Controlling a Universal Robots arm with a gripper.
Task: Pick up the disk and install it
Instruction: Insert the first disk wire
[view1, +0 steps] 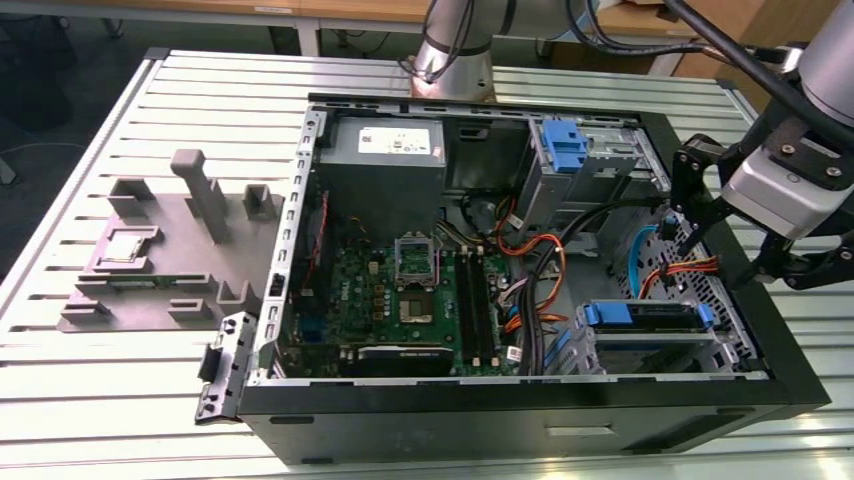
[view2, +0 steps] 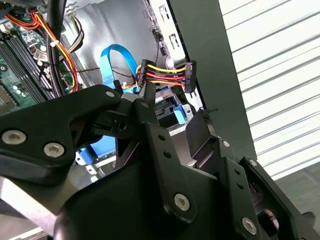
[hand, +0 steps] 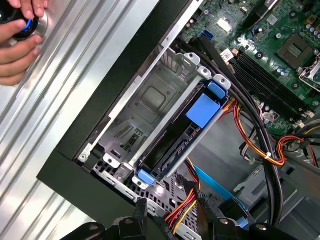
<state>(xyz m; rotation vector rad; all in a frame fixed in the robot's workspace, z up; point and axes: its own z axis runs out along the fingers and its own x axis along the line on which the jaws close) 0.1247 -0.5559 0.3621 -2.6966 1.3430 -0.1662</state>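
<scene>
The disk lies in the drive bay at the near right corner of the open computer case, its blue carrier front facing into the case. In the first wrist view the disk sits seated in the metal cage, with a blue tab on its top. My gripper hangs over the case's right wall, above and behind the bay. Its black fingers stand apart with nothing between them but the cables beyond. In the second wrist view the gripper is open just above a red-yellow-black power plug.
A grey fixture block stands on the slatted table at the exterior view's left. Inside the case are a power supply, a motherboard, loose cables and a second blue carrier. A person's hand rests on the table.
</scene>
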